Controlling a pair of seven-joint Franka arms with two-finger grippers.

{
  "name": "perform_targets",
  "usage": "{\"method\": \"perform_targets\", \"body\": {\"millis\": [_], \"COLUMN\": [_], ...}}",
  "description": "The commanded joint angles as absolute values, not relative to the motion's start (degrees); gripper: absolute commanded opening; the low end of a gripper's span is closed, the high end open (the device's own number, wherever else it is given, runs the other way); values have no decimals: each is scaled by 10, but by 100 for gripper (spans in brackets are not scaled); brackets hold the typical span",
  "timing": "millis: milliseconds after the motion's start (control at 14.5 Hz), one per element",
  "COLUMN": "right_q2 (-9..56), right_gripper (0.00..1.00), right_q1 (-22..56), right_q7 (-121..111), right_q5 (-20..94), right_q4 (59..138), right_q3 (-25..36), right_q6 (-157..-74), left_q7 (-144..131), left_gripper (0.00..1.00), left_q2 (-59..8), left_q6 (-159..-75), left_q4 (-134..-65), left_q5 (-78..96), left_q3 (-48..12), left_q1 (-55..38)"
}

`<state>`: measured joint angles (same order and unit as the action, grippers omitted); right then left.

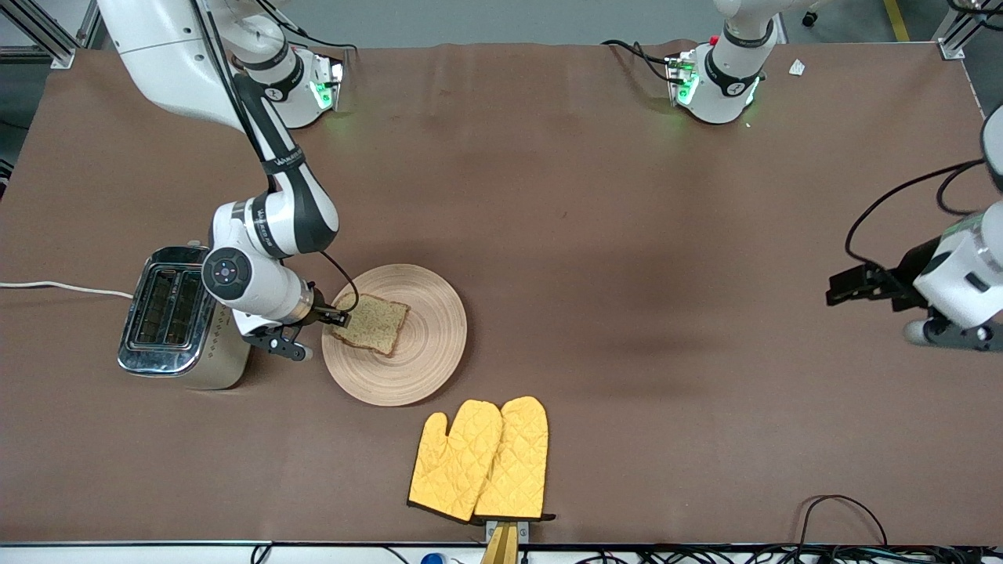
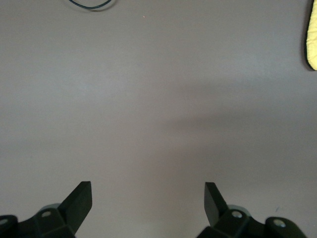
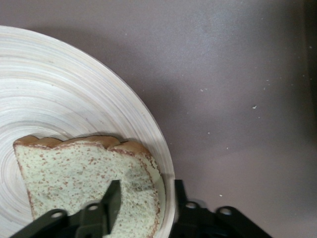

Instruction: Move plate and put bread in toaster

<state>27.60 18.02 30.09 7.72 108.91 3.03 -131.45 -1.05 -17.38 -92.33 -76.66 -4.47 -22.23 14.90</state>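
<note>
The pale wooden plate [image 1: 423, 345] lies beside the toaster [image 1: 176, 317], on the side toward the left arm's end. The bread [image 1: 372, 323] lies flat on the plate near the rim closest to the toaster. My right gripper [image 1: 338, 317] is low at that rim, between toaster and plate. In the right wrist view its jaws [image 3: 146, 186] are apart: one finger over the bread [image 3: 74, 173], the other outside the plate's rim [image 3: 148, 124]. My left gripper [image 1: 842, 288] is moving, open and empty [image 2: 148, 198] over bare table at the left arm's end.
A pair of yellow oven mitts [image 1: 482, 462] lies nearer to the front camera than the plate; its edge shows in the left wrist view [image 2: 312, 34]. The toaster's white cord [image 1: 63, 288] runs off the table's right-arm end. Cables lie along the front edge.
</note>
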Motion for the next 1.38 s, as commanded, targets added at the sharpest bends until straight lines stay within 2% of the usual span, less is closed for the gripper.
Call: {"method": "perform_targets", "body": {"millis": [0, 344, 550, 757, 894, 1170, 1307], "right_q2": [259, 259, 259, 259, 260, 260, 260], "right_gripper": [47, 47, 41, 40, 39, 39, 38], "right_q1": [182, 185, 188, 192, 192, 191, 191], "right_q7": [306, 306, 306, 305, 304, 304, 304], "right_q5": [84, 84, 84, 84, 84, 83, 83], "right_q4": [1112, 1117, 1118, 1118, 1118, 1128, 1129], "right_q3": [32, 32, 33, 33, 33, 33, 33], "right_q6": [-1326, -1329, -1331, -1331, -1331, -1344, -1344], "left_q7": [-29, -30, -28, -24, 3, 33, 26], "left_gripper": [100, 100, 100, 100, 100, 100, 100], "left_q2": [-103, -76, -41, 3, 7, 7, 4], "left_q6": [-920, -921, -947, -948, -948, -950, -950], "left_q4": [-819, -845, -880, -916, -918, -914, -903], "left_q5": [-50, -49, -40, -16, -4, -1, -2], "left_q3": [-226, -231, -216, -94, -15, 9, -20], "left_q1": [143, 144, 124, 12, -31, -38, -25]}}
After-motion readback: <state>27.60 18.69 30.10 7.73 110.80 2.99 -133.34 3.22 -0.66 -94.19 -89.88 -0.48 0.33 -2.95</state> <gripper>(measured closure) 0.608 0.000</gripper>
